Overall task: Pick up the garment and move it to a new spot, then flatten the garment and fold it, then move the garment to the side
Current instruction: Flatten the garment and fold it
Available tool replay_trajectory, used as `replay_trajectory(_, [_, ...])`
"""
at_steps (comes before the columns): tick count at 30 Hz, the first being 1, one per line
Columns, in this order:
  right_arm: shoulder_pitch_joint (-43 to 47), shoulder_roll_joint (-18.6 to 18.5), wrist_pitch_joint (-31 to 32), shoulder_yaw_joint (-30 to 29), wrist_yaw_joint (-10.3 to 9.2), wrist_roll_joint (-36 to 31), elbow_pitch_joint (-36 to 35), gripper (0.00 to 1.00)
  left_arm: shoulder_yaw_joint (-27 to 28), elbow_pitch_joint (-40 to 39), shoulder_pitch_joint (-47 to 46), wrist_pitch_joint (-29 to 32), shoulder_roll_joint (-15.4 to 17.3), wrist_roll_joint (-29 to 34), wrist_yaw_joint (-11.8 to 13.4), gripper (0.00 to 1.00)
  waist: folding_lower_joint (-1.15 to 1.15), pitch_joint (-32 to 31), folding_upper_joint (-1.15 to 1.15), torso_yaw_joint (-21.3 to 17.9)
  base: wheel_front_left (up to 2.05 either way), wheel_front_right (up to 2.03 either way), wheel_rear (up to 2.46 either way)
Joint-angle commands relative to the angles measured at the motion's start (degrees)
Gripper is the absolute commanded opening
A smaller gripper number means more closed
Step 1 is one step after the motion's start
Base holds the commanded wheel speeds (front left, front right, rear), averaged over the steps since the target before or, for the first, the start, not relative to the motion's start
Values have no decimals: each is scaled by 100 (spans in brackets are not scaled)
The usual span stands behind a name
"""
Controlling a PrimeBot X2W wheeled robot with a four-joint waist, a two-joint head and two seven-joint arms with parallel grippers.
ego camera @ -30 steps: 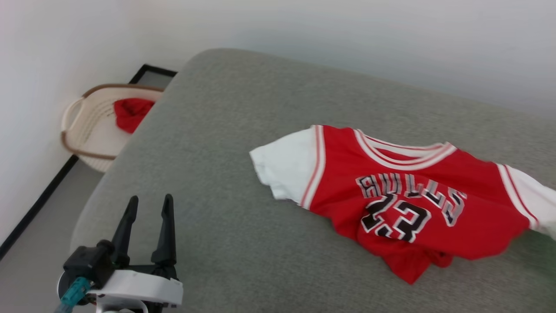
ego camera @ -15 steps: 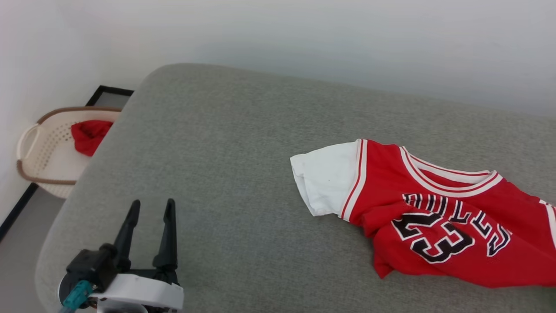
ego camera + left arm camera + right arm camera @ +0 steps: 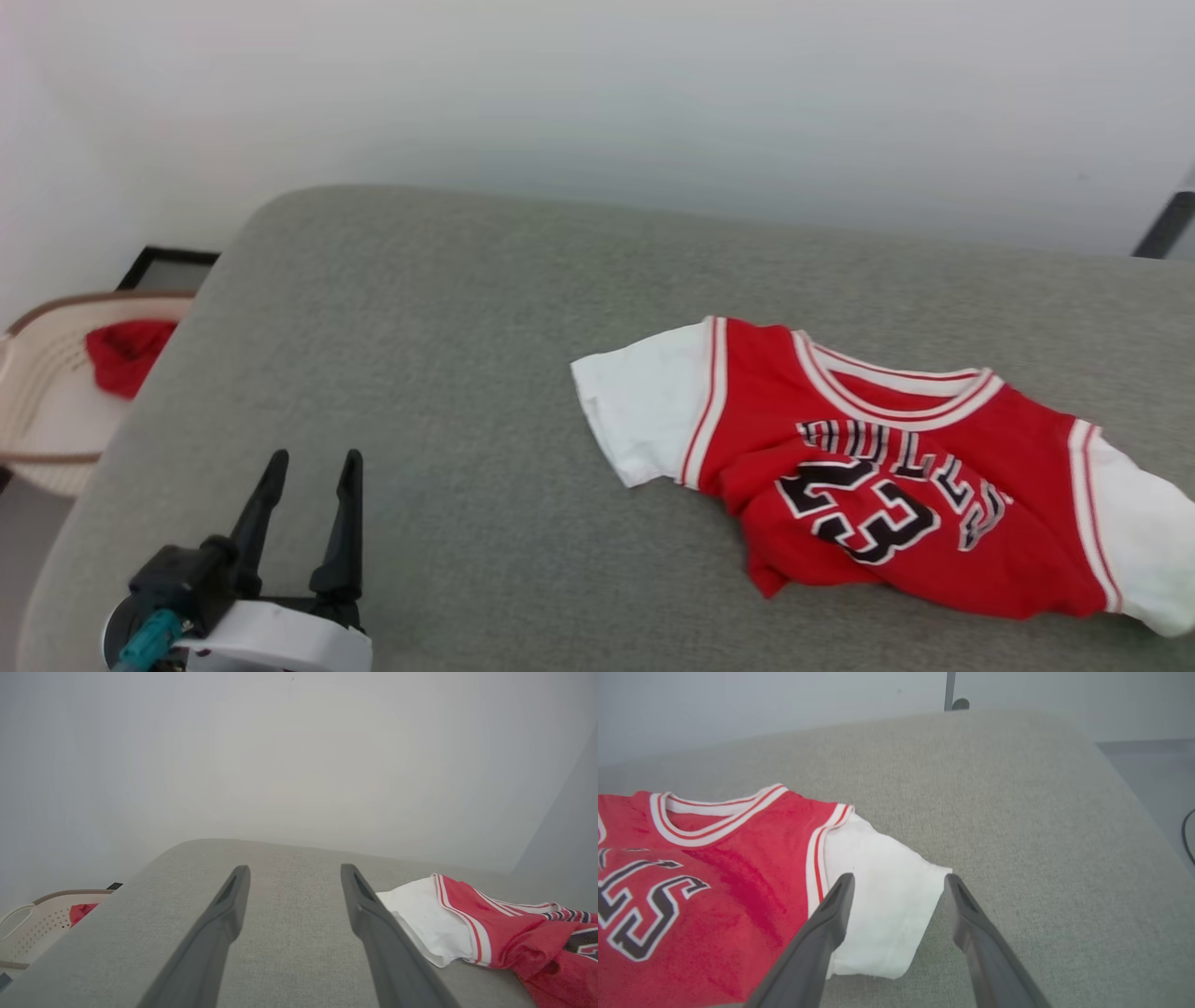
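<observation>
Released within the last second, the garment lies free: the right gripper has gone from shut to parted, and the whole head view has shifted too, carrying the basket toward its left edge. The right fingers stand apart with a white sleeve just beneath and beyond their tips. Whether they brush the cloth I cannot tell. This reads as a let-go after setting the shirt at its new spot. Left of those fingers and farther on, the red body spreads lettering-up, with the collar farthest. Its lower hem is rumpled, so flattening looks like the step ahead. The left gripper hovers over the bare grey cushion, fingers spread wide and empty, probably held clear to wait. The other sleeve lies ahead and to their right, apart from them. Far to their left, the basket holds a small red cloth.
</observation>
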Motion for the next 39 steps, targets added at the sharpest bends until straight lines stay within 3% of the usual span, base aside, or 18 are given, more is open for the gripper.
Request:
replay_trajectory(1, [140,94,-205,109,-5,9,-260,100,-45,-37,18,64,81,-85,-21,100,0,-163,0,-244,0,0,0])
replay_trajectory(6, [347,353,-939,379,-5,-66,-912,100,-241,-136,-190,463,329,-352,-18,100,0,-235,0,-510,0,0,0])
replay_trajectory(11, [445,553,-1443,713,-5,-180,-1272,100,-587,-199,-699,1271,696,-857,-17,100,0,-204,0,-760,0,0,0])
replay_trajectory(21, [-17,649,-1970,1162,-5,-236,-1534,100,-1130,523,-2605,3983,1199,-2324,-7,100,0,394,0,-1274,0,0,0])
replay_trajectory(28, [-411,692,-2136,1415,-5,-160,-1585,100,-1391,1540,-3763,5716,1424,-2609,160,100,0,1080,0,-1691,0,0,0])
replay_trajectory(33, [-621,730,-2279,1475,-5,-121,-1544,100,-1476,2128,-4261,6206,1494,-2577,295,100,0,1538,0,-1928,0,0,0])
replay_trajectory(39, [-795,736,-2464,1532,-5,-78,-1410,100,-1626,2672,-4572,6385,1469,-2461,346,100,0,1875,0,-2051,0,0,0])
